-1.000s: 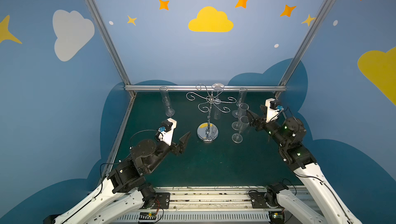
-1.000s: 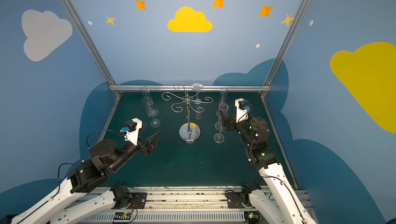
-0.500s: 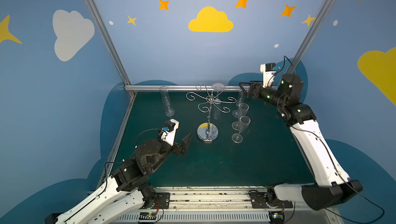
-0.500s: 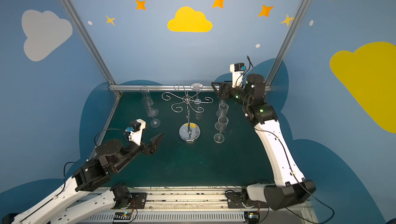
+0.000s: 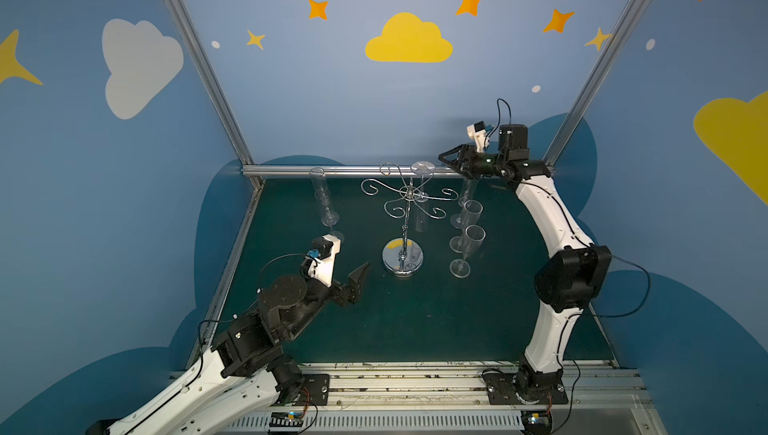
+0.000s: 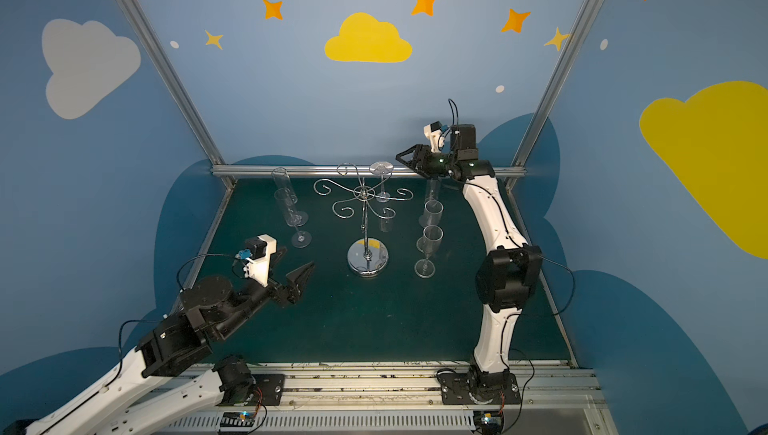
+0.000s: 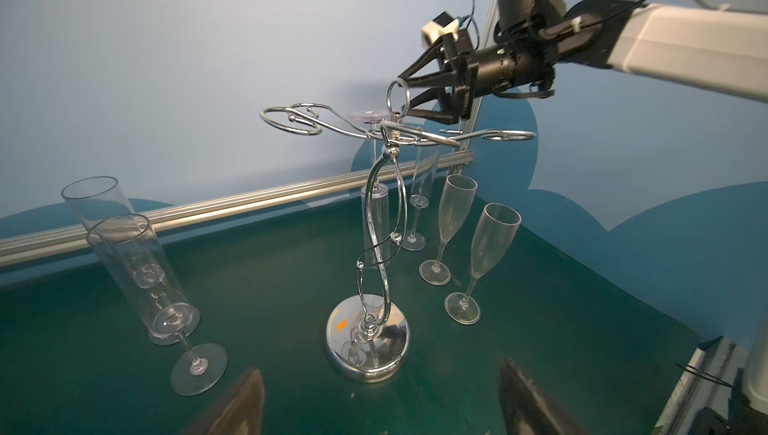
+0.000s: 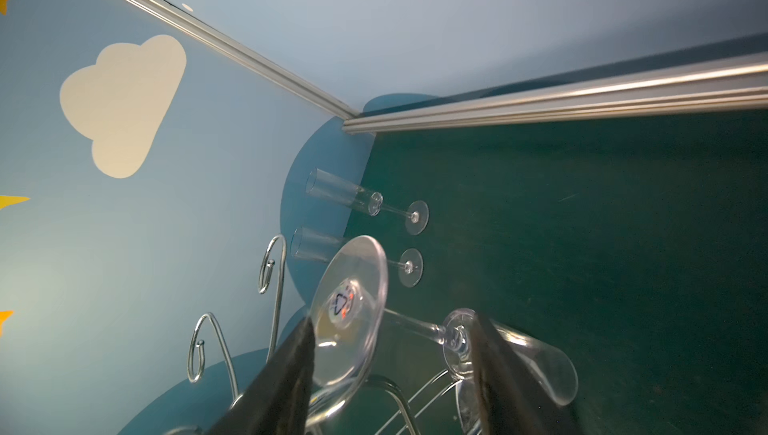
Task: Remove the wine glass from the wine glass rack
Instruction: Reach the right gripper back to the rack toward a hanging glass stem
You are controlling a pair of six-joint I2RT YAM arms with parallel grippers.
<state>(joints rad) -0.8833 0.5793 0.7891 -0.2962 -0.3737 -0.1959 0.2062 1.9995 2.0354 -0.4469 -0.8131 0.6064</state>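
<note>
Risen from low beside the standing flutes a second ago, the right hand (image 5: 444, 157) now sits high at the back, at about 1 o'clock of the hub of the wine glass rack (image 5: 392, 261) in both top views. The left arm has barely shifted.

The rack stands mid-surface on the green surface (image 5: 415, 320). One wine glass (image 5: 422, 168) hangs upside down from a scrolled arm at the rack's 12 to 1 o'clock, foot uppermost, bowl below. In the right wrist view the right hand's fingers (image 8: 291, 370) stand partly apart, one at the rim of the glass's foot, the other by the joint of stem and bowl. I cannot tell whether either touches the glass.

The left hand (image 6: 293, 261) hovers low, between 8 and 9 o'clock of the rack's base, spread wide and holding nothing.

Two tall flutes (image 5: 322, 191) stand at the rack's 10 o'clock. Three champagne flutes (image 5: 471, 241) stand in a row at its 3 o'clock.
</note>
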